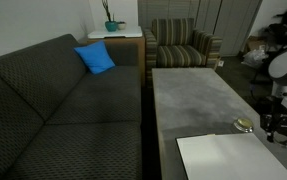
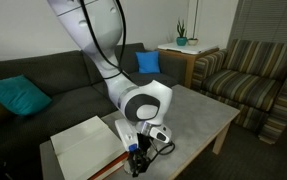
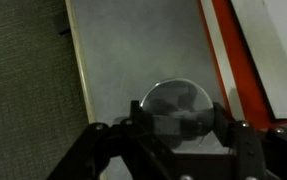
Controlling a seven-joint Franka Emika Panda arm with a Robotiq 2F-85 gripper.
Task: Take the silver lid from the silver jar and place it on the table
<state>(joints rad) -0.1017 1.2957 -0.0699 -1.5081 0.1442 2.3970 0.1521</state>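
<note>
In the wrist view my gripper [image 3: 178,125] is shut on the silver lid [image 3: 178,105], a round shiny disc held between the two fingers above the grey table [image 3: 133,50]. In an exterior view the silver jar [image 1: 243,124] stands open on the table [image 1: 193,100], its yellowish inside showing, just beside my gripper [image 1: 280,122]. In an exterior view my gripper [image 2: 138,152] hangs low over the table's near edge [image 2: 198,120]. The lid itself shows as a small shiny disc at the fingertips in an exterior view.
A white sheet [image 1: 233,158] with an orange-red edge [image 3: 238,60] lies on the table beside the gripper; it also shows in an exterior view [image 2: 83,145]. A dark sofa [image 1: 53,110] runs along the table. Carpet [image 3: 23,90] lies past the table edge.
</note>
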